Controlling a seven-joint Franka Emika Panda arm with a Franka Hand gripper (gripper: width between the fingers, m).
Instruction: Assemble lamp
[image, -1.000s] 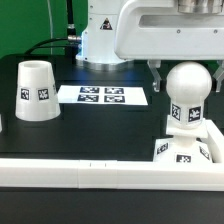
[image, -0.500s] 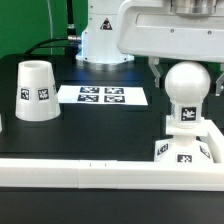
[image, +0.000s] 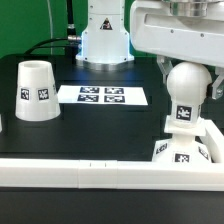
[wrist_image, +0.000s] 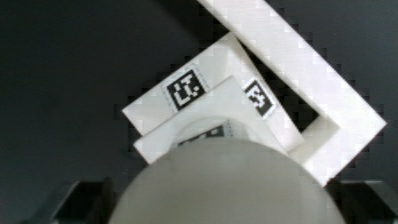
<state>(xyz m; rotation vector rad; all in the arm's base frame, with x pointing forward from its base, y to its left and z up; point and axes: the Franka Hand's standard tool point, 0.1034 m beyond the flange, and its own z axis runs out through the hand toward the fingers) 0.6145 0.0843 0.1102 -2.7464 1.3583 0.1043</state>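
Observation:
The white ball-headed bulb (image: 190, 82) stands upright on the flat square base (image: 185, 150) at the exterior view's right, with a tag on its neck. My gripper (image: 189, 78) hangs over it with one dark finger on each side of the ball head. The jaws are closed on the bulb. In the wrist view the bulb's round head (wrist_image: 222, 185) fills the foreground between the fingers (wrist_image: 80, 203), and the tagged base (wrist_image: 214, 95) lies beyond it. The tapered shade (image: 36, 91) stands alone at the exterior view's left.
The marker board (image: 102, 96) lies flat on the black table between the shade and the base. A white rail (image: 90, 172) runs along the table's front edge. The robot's white pedestal (image: 104, 40) stands behind the marker board.
The wrist and hand have turned with the bulb. The bulb's neck tag has turned too. The shade has not moved.

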